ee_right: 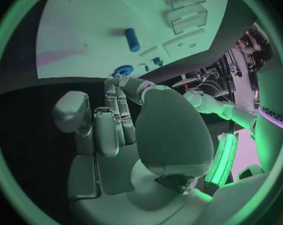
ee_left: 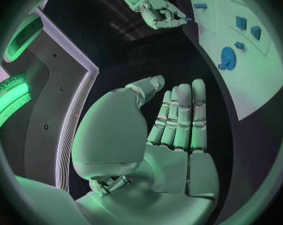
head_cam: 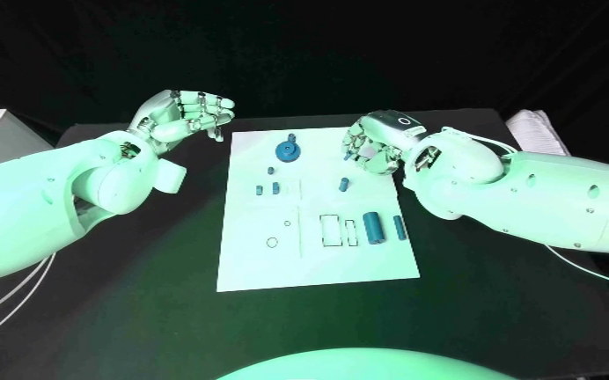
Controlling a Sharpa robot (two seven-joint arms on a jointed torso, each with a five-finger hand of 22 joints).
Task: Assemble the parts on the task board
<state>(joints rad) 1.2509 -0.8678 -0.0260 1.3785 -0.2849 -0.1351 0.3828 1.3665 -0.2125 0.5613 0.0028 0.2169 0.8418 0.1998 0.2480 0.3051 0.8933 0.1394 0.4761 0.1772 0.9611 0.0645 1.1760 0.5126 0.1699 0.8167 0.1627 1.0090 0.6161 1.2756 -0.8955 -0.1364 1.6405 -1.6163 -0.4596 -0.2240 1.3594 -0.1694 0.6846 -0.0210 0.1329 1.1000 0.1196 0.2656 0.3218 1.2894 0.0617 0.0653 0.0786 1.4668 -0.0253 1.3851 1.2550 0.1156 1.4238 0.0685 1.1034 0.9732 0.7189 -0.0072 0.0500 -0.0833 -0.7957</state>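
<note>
With the left hand (head_cam: 187,114) empty and the right hand (head_cam: 376,144) holding a small blue peg, fingers loosely curled, approach the blue gear (head_cam: 289,149) from above the task board (head_cam: 318,257).

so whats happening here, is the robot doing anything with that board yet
Yes, by the look of it. The white task board lies mid-table with the blue parts on it: a gear near the far edge, small pegs, and a larger cylinder by the rectangular slots. The left hand hovers off the board's far left corner, holding nothing. The right hand hangs over the far right corner, fingers curled; a small blue peg in its grasp.
</note>
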